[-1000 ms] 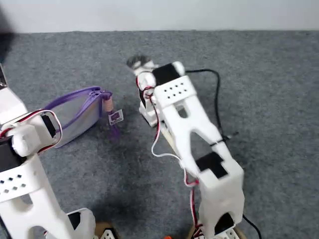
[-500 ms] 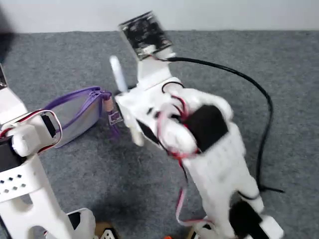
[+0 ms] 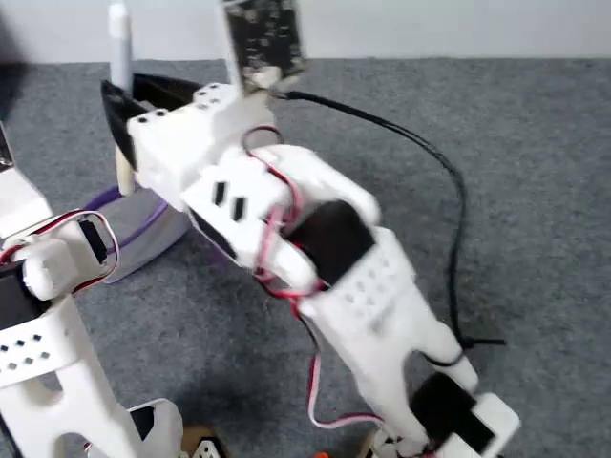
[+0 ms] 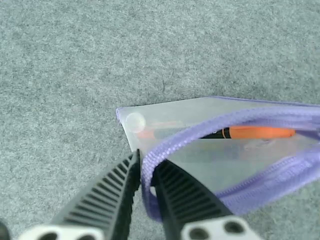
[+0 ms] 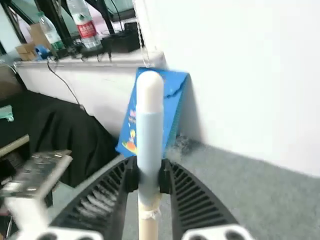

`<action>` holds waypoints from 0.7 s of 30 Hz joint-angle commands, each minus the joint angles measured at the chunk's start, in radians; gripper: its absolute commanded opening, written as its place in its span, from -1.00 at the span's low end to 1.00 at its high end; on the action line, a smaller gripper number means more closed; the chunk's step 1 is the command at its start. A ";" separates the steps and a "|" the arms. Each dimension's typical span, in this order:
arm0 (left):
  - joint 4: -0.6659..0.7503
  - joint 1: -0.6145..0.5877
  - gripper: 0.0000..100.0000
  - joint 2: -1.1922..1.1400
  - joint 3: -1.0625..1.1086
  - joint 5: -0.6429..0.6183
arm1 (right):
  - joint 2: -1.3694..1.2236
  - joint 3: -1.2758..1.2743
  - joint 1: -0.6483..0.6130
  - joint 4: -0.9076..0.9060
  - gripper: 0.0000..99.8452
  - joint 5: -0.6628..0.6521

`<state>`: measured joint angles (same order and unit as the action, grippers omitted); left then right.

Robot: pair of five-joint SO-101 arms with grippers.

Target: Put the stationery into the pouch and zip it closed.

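**Pouch unzipped at 9 o'clock, one pen in, one pen in my right gripper**

Pouch (image 3: 143, 229): translucent with a purple zipper band, held up over the grey table cover (image 3: 535, 191) at about 9 o'clock from the middle of the high view. The zipper is parted and the mouth is open. An orange pen (image 4: 250, 133) lies inside along the pouch's length and shows through the clear wall.

Left gripper (image 4: 145, 162): clamped on the pouch. The black ribbed jaws pinch the purple zipper band at the corner near the pouch's end, and nothing else sits between them. In the high view my left arm stands at about 8 o'clock, beside the pouch.

Right gripper (image 3: 124, 110): closed around a pale blue pen (image 3: 118, 38) and held above the table at about 10 o'clock in the high view. The pen stands close to upright, with the pale rounded end up and a tan lower section (image 3: 122, 176) below the jaws. That tan end shows just at the pouch's purple rim. It does not touch.

In the right wrist view the jaws grip the pen at mid-barrel. A blue card (image 5: 172, 107) leans against the white wall behind.

A black cable (image 3: 420, 162) trails from my right wrist toward 4 o'clock.
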<state>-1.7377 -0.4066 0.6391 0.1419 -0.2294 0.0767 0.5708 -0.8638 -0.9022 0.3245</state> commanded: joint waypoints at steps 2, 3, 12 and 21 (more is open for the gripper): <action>-0.012 0.009 -0.97 0.008 -0.002 -0.009 | -0.081 0.003 -0.008 0.025 -0.98 0.009; -0.012 0.009 -0.97 0.008 -0.002 -0.009 | -0.102 0.003 -0.008 0.025 -0.98 0.009; -0.012 0.009 -0.97 0.008 -0.002 -0.009 | -0.179 0.005 -0.030 -0.142 -0.94 0.012; -0.009 0.008 -0.97 0.008 -0.002 -0.009 | -0.035 0.011 -0.021 -0.306 -0.49 0.069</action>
<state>-1.7377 -0.4066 0.6391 0.1419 -0.2294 -0.0552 0.5708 -0.8853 -1.1815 0.3844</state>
